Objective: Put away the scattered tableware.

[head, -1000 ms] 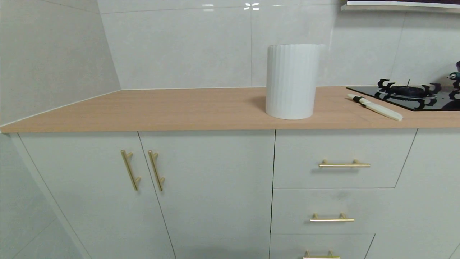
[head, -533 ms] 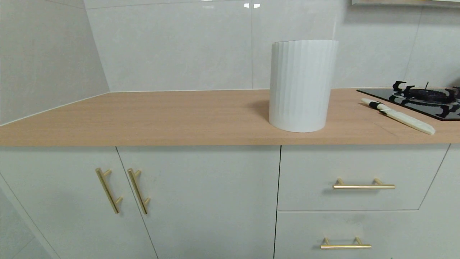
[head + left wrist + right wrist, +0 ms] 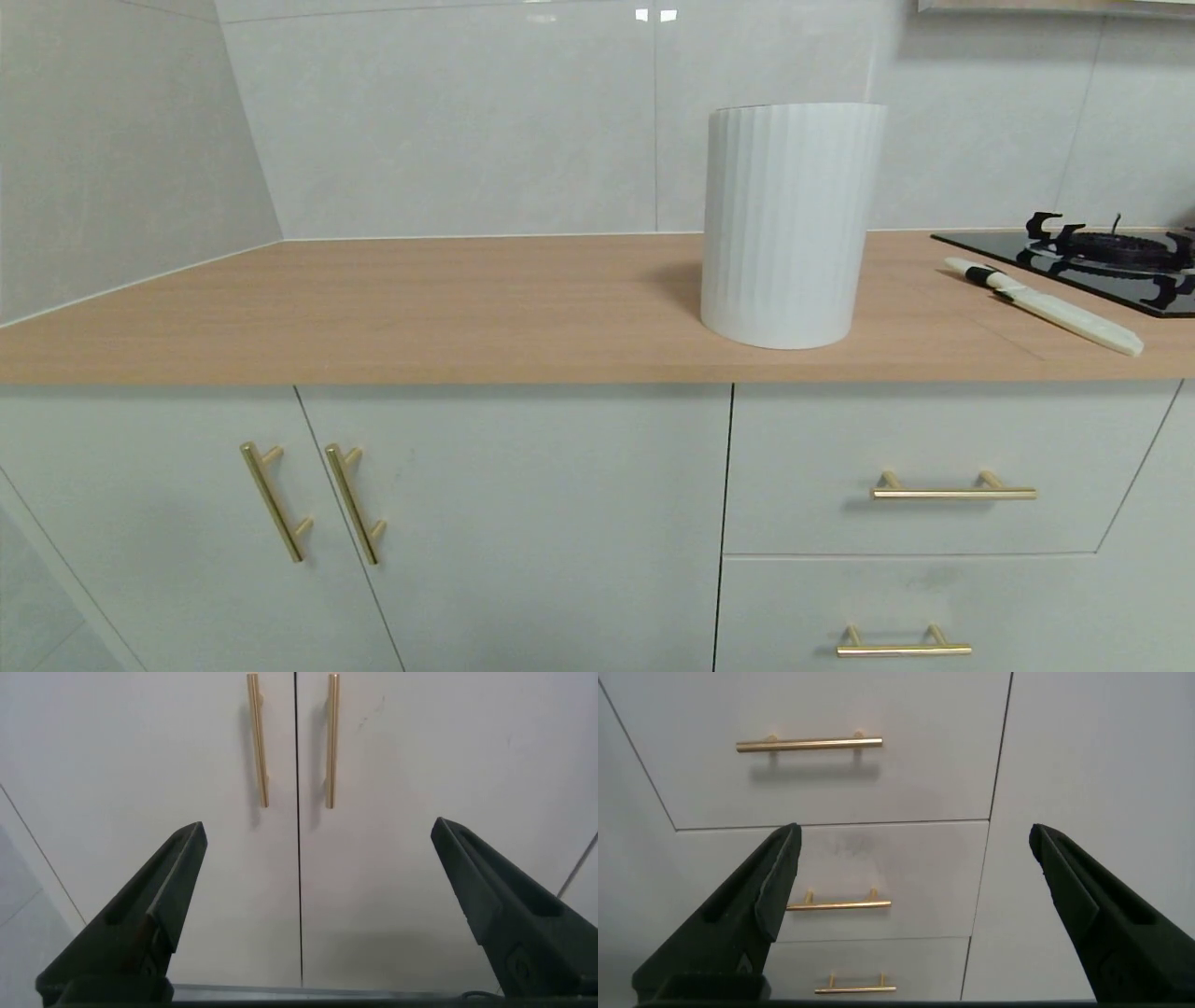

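Head view:
- 1 wood tabletop point(image 3: 420, 308) across the middle of the frame, tiled wall behind.
- 1 white ribbed container point(image 3: 789, 224) right of centre, upright on the tabletop (can't see inside from this angle).
- 1 knife point(image 3: 1046, 306) at the far right: pale blade, black band at the handle. It lies flat on the tabletop, just beside the left edge of 1 black gas hob point(image 3: 1111, 257) and well apart from the container.
- Lower left: 2 cabinet doors point(image 3: 523, 523), 1 vertical gold door handle point(image 3: 273, 501) each, so 2 in total, side by side.
- Lower right: 2 drawers point(image 3: 840, 439), 1 horizontal gold drawer handle point(image 3: 952, 491) each, so 2 in total, one above the other.

Left wrist view:
- The left gripper point(image 3: 318, 829) faces the 2 cabinet doors.
- Its 2 black fingers point(image 3: 149, 915) are spread wide with nothing between them.
- Both door handles and the seam between the doors sit in the gap.

Right wrist view:
- The right gripper point(image 3: 915, 832) faces the drawer stack.
- Its 2 fingers are also spread wide and hold nothing.
- 3 drawer fronts are visible here, with 3 horizontal gold handles, one per drawer.
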